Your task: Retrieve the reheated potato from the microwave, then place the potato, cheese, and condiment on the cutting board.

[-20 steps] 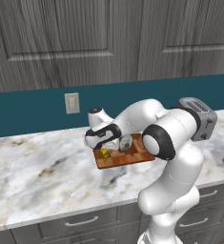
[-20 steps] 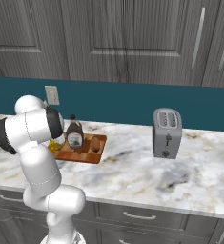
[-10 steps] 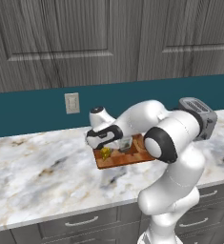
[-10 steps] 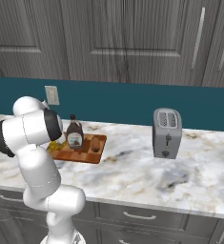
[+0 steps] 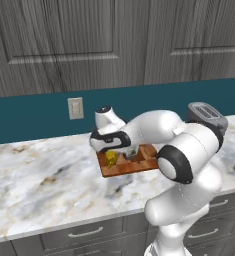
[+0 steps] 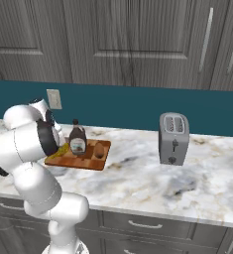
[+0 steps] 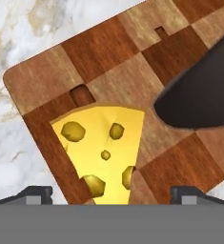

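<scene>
The cutting board (image 7: pixel 108 57) lies on the marble counter, a patchwork of light and dark wood. The yellow cheese (image 7: pixel 104 147) with holes rests flat on it. My gripper (image 7: pixel 111 194) hangs just above the cheese, open, with its fingertips (image 7: pixel 35 193) wide apart and clear of the wedge. Beside the cheese stands the dark condiment (image 7: pixel 204 90). In the right base view the condiment (image 6: pixel 78 140) stands upright on the cutting board (image 6: pixel 83 161), with the tan potato (image 6: pixel 98 150) to its right. From the left, my gripper (image 5: pixel 115 150) sits over the cheese (image 5: pixel 111 159). The microwave is out of view.
A silver toaster (image 6: pixel 173 138) stands on the counter to the right of the board. A wall outlet (image 5: pixel 75 108) sits on the teal backsplash, with grey cabinets above. Bare marble counter (image 5: pixel 44 175) stretches to the left of the board.
The jaws have spread apart and let go of the cheese, which now lies on the board. The arm has lifted the gripper up from the cheese.
</scene>
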Tool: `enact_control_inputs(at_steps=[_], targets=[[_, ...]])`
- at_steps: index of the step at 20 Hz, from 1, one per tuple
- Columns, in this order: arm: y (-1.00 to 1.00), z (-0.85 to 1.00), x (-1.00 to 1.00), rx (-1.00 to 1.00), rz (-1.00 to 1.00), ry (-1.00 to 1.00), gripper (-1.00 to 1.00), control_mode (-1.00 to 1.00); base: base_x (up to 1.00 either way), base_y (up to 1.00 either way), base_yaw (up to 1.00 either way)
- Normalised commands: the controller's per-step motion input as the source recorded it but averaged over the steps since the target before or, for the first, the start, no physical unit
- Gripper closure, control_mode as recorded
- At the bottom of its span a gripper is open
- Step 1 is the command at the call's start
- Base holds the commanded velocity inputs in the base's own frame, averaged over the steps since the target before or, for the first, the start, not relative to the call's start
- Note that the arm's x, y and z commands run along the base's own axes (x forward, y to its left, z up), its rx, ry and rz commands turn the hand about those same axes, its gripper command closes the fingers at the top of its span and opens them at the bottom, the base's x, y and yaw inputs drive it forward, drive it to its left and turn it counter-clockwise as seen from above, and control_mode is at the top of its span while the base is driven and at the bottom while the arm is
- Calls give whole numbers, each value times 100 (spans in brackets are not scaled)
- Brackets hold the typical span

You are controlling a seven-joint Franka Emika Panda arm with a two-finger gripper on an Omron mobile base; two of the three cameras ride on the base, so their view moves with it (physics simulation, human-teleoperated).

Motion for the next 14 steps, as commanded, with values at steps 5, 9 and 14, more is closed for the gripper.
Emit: enact_control_inputs(at_steps=[5, 9, 14], targets=[[-2, 37, -31, 4, -9, 0, -100, -100, 0, 0, 0], [-5, 31, -45, 9, -8, 0, -100, -100, 0, 0, 0], [-21, 21, -62, 5, 0, 0, -100, -100, 0, 0, 0]])
